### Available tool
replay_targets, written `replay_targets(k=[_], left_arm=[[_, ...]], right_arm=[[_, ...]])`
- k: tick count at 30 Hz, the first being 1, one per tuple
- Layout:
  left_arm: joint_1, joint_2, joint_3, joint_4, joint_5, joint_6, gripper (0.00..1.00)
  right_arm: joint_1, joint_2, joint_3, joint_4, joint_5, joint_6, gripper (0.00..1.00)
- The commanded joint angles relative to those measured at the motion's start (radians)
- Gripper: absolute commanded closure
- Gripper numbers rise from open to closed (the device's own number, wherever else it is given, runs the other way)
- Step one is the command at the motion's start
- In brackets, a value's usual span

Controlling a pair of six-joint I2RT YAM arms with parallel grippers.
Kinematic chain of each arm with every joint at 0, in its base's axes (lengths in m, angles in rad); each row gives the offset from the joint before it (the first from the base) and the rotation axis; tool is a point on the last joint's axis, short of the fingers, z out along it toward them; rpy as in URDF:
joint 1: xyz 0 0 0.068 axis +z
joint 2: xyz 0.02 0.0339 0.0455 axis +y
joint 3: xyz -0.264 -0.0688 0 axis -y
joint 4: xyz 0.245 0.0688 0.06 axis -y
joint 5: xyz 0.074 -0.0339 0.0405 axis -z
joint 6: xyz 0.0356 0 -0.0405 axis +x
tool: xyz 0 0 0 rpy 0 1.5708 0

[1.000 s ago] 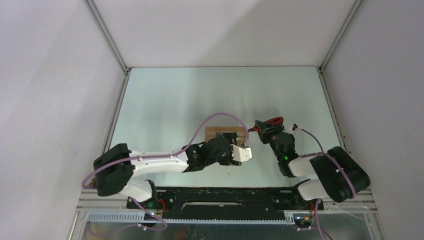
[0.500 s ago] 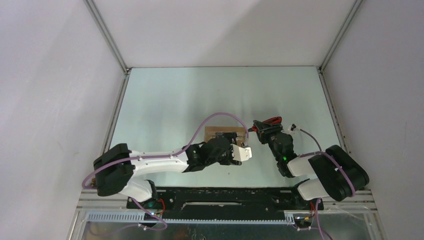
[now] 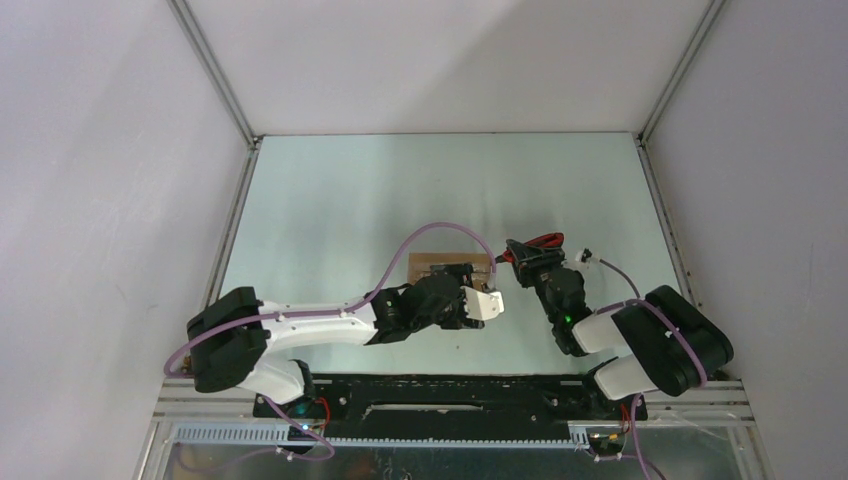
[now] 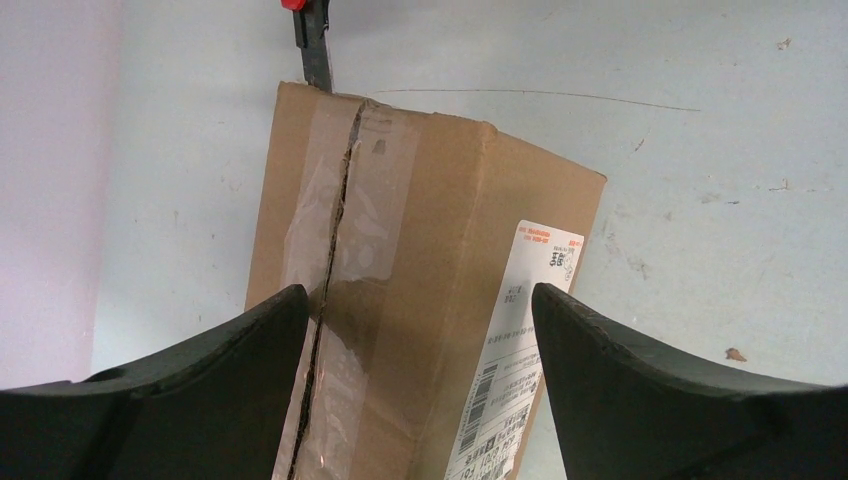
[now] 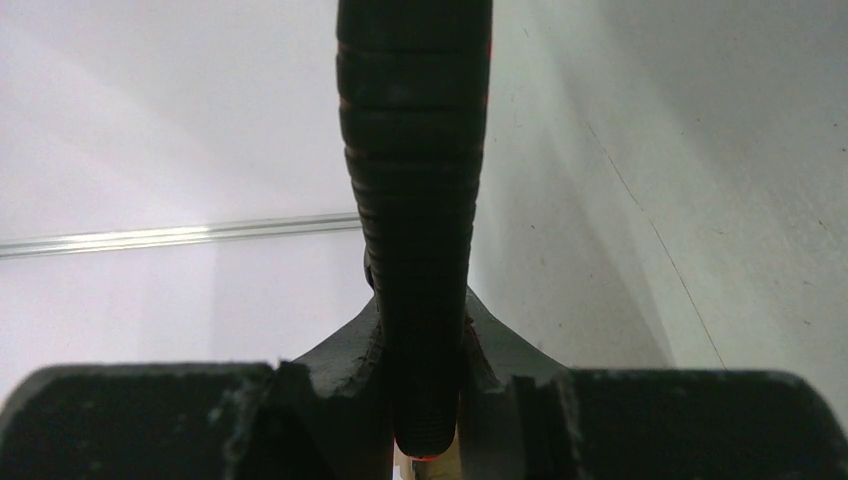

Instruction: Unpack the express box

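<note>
Nearest the left wrist camera, the left arm's fingers [image 4: 200,390] stand spread wide and hold nothing. One tip lies over the top of the small brown cardboard express box [image 4: 420,200] and the other hangs just beside its labelled side. Whether either one touches the carton cannot be told.

The box lies flat on the pale green counter [image 4: 700,180], about midway across it, between the two arms. A strip of clear glossy tape [image 4: 305,230] runs the length of its top, and a dark slit runs along the seam under it. A white printed shipping label [image 4: 520,340] covers one long side.

It looks light, so it would likely slide under a sideways push. The walls look stiff, but the slit top would likely give under pressure. The tape looks slick. The bare cardboard long sides seem the best place to grip, low down and clear of the flaps.

At the far end, the blade of a red-and-black utility knife [image 4: 315,50] is at the box's edge, just beside the seam. The right arm's fingers [image 5: 345,365] are clamped on its ribbed handle.
</note>
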Motion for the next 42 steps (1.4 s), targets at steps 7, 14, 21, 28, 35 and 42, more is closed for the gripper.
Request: replay_targets(k=[7, 14, 21, 28, 35, 42], left_arm=[[-0.009, 0.0, 0.013, -0.007, 0.01, -0.106, 0.15], [-0.009, 0.036, 0.057, -0.017, -0.01, -0.152, 0.17], [-0.009, 0.05, 0.072, -0.015, -0.033, -0.153, 0.17], [-0.003, 0.074, 0.151, -0.105, -0.072, -0.204, 0.16], [0.015, 0.115, 0.241, -0.238, -0.055, -0.241, 0.08], [0.088, 0.183, 0.364, -0.306, 0.013, -0.245, 0.07]], right_arm=[[0.027, 0.025, -0.023, 0.154, 0.119, -0.025, 1.0], [0.042, 0.043, -0.017, 0.19, 0.136, -0.037, 1.0], [0.048, 0.001, -0.02, 0.117, 0.15, -0.053, 1.0], [0.039, -0.003, -0.023, 0.12, 0.141, -0.068, 1.0], [0.022, -0.028, -0.023, 0.1, 0.141, -0.13, 1.0], [-0.071, 0.0, -0.028, 0.152, 0.095, -0.165, 1.0]])
